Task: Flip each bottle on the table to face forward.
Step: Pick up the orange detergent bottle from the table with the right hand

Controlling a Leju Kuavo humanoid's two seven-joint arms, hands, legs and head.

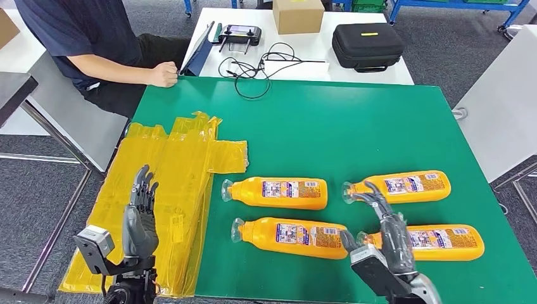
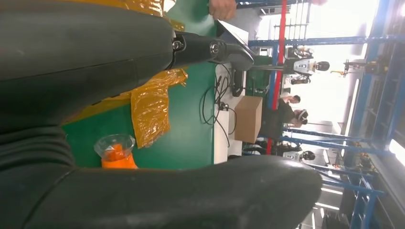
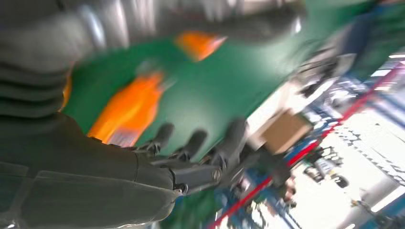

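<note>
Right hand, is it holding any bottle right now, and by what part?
Nothing is held. The right hand is open above the two right bottles; the left hand is open too.

Four bottles lie on the desk (image 1: 354, 120) in two rows: far-left bottle (image 1: 278, 192), far-right bottle (image 1: 405, 186), near-left bottle (image 1: 294, 237), near-right bottle (image 1: 443, 242). A plastic sheet (image 1: 171, 190) lies left of them.

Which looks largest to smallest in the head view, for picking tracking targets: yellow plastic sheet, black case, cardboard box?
1. yellow plastic sheet
2. black case
3. cardboard box, though cropped by the frame edge, so unsure.
</note>
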